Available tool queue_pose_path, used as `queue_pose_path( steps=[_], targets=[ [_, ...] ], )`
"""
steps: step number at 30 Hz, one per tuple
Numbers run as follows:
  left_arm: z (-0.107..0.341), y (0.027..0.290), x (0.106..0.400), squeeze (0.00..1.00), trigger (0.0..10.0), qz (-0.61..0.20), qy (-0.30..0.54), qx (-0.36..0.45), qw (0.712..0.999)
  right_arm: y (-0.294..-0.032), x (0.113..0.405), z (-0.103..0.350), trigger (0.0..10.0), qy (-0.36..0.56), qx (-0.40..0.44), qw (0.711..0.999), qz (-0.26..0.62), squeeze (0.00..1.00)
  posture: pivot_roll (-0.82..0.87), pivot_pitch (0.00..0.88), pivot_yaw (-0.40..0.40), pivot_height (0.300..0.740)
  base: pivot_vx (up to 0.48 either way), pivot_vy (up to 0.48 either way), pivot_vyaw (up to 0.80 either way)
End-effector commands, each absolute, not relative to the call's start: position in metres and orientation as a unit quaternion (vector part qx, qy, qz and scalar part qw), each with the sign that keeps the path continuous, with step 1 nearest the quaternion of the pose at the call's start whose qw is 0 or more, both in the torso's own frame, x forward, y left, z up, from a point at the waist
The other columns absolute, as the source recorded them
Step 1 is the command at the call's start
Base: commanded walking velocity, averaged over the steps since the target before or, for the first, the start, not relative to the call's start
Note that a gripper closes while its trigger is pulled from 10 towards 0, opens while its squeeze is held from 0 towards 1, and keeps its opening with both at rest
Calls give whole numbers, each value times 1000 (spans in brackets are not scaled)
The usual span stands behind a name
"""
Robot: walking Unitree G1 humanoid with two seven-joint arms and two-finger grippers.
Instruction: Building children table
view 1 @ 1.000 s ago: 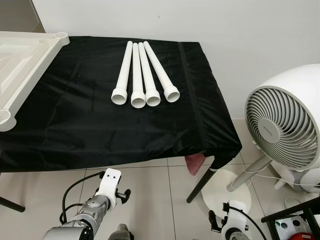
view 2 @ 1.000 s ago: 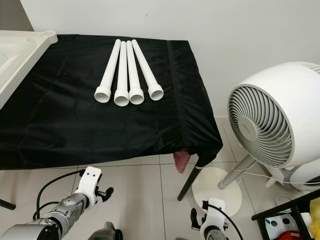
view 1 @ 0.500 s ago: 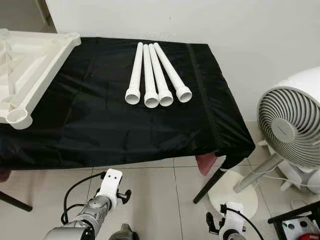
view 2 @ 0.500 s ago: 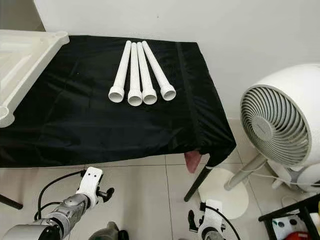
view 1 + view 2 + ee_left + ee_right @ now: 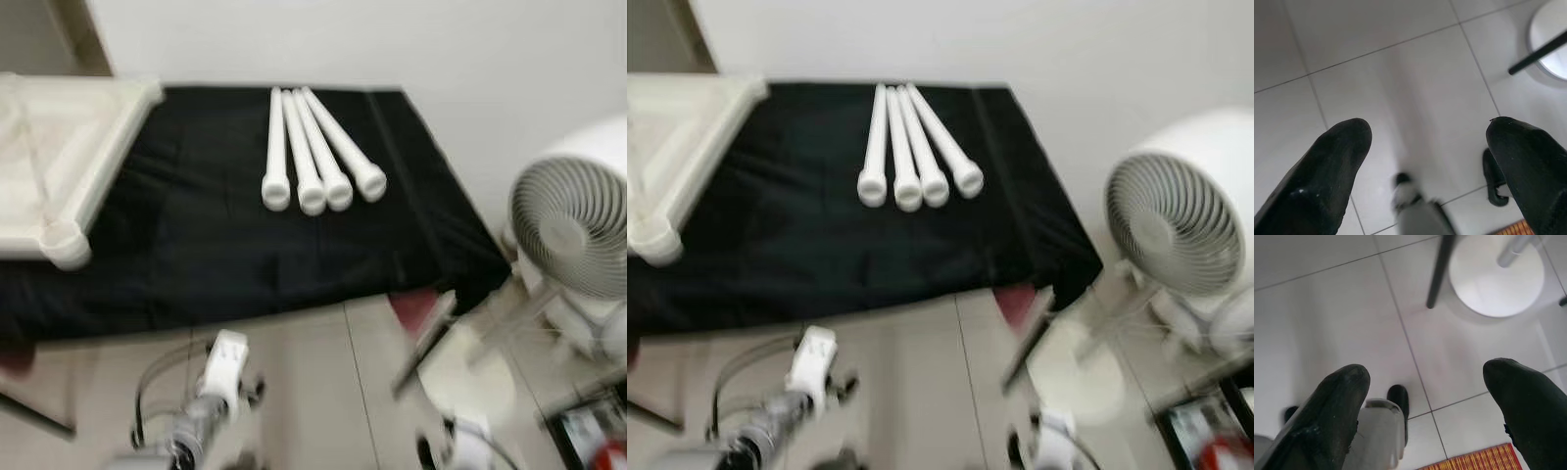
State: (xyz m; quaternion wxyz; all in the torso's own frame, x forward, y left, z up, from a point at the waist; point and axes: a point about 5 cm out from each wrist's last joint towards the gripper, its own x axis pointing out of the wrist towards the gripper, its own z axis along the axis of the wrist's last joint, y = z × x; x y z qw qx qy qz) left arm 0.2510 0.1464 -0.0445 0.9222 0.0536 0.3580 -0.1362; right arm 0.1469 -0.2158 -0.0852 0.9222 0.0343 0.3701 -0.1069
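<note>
While blurred: four white legs side by side.

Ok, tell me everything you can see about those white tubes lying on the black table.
Four white tubes, plastic-looking table legs, lie side by side on the black cloth covering the table, toward its far right part. Each is long and round with a wider flared collar at the near end. They touch or nearly touch, fanning slightly apart nearer the camera. Nothing holds them. The picture is blurred.

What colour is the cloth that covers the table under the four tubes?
Black. The cloth shows best in the right eye view, under the white tubes.
</note>
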Motion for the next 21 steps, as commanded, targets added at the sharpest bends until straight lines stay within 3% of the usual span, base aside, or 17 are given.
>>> queue_pose_path(
  steps=[1,17,21],
  targets=[
    [-49,157,244,0,10000,-125,374,63,917,-211,146,-87,10000,376,37,920,-100,0,1,0,-15,740,0,371,0],
    [-49,157,245,0,10000,-124,373,65,917,-212,146,-87,10000,376,36,920,-100,0,4,0,-20,740,0,374,0],
    [-48,156,245,0,10000,-128,367,73,919,-213,147,-86,10000,374,33,921,-99,0,3,0,-21,740,0,0,0]
  ],
)
